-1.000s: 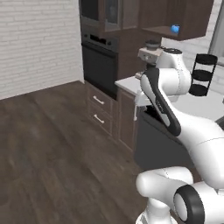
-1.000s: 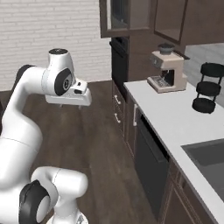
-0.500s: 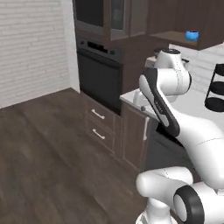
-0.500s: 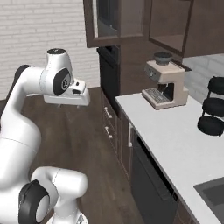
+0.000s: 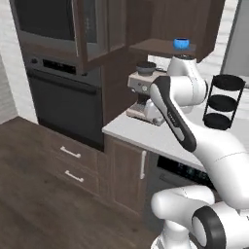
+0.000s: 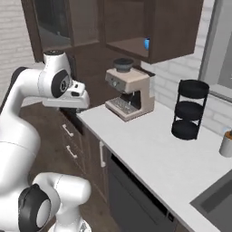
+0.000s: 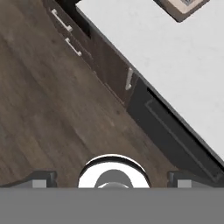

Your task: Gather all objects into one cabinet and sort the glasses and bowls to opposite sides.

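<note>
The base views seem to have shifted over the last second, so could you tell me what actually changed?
The base drove closer to the counter, so the whole scene shifted: the coffee machine, the black tiered stand and the small blue bowl in the open wall cabinet now look nearer. Nothing was picked up or released. The arm kept its folded pose, the gripper open and empty.

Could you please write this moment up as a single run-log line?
phase: approach | gripper: open, empty, above floor | small blue bowl: in open wall cabinet | espresso machine: on counter
</note>
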You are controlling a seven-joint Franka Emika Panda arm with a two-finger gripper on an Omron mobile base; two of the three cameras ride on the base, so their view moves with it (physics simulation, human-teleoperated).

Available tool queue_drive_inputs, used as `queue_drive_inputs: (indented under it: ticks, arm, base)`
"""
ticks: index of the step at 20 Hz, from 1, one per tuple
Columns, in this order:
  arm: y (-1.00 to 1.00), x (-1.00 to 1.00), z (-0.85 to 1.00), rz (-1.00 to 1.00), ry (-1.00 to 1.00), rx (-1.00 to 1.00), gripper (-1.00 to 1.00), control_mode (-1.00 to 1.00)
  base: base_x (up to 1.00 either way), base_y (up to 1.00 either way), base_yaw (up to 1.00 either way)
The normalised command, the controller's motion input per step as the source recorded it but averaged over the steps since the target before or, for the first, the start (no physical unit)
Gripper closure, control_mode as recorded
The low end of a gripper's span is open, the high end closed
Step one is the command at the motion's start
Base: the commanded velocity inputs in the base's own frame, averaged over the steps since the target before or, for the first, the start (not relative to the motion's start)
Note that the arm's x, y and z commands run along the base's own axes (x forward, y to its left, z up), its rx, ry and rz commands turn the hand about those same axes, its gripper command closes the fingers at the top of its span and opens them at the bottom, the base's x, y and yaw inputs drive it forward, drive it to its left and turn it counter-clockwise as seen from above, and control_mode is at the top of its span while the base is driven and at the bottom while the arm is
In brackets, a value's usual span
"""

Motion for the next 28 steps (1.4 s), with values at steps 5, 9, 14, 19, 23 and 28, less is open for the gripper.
queue_drive_inputs:
  ticks: [5, 9, 14, 19, 23, 28]
  arm:
    - [0.00, 0.00, 0.00, 0.00, 0.00, 0.00, -1.00, 1.00]
    - [0.00, 0.00, 0.00, 0.00, 0.00, 0.00, -1.00, 1.00]
    - [0.00, 0.00, 0.00, 0.00, 0.00, 0.00, -1.00, 1.00]
    - [0.00, 0.00, 0.00, 0.00, 0.00, 0.00, -1.00, 1.00]
    - [0.00, 0.00, 0.00, 0.00, 0.00, 0.00, -1.00, 1.00]
    - [0.00, 0.00, 0.00, 0.00, 0.00, 0.00, -1.00, 1.00]
  base:
    - [0.23, 0.00, -0.57]
    - [0.39, 0.02, -0.60]
    - [0.39, 0.19, -0.54]
    - [0.16, 0.32, -0.51]
    - [0.10, 0.60, -0.22]
    - [0.30, 0.73, -0.11]
